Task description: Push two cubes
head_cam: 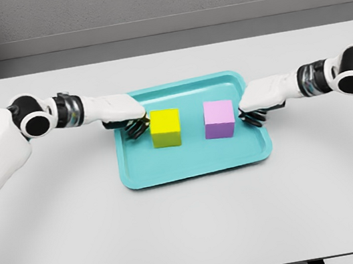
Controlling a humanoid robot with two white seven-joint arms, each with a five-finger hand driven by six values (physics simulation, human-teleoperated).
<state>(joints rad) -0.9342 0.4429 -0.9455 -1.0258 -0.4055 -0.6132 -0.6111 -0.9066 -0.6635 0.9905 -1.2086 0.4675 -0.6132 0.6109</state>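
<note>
L hand: your left hand (133,124) sits at the tray's left side, fingers curled together, holding nothing; dark fingertips just beside the yellow cube's left face, contact can't be confirmed.
R hand: right hand (254,111) mirrors it at the tray's right edge, fingers curled, empty; near the pink cube's right face w/ a small gap visible.
Yellow cube: yellow cube (166,127) stands upright in the tray, left of centre, plain matte faces, looks square to the tray.
Pink cube: pink cube (218,119) upright, right of centre, same look; the 2 cubes are apart w/ bare tray floor between them.
Tray: teal tray (196,169) w/ low raised rim, mid-table on the white table (194,237).
Risk 1: if you push high on a face, the cube prob tips instead of sliding; keep contact low.
Risk 2: off-centre contact likely spins a cube, so the faces meet skewed.
Risk 3: curled knuckles or wrist may catch the rim and drag the whole tray, esp. on the R side where the hand sits over the rim.
Risk 4: uneven speed btw hands could shove one cube past centre.
</note>
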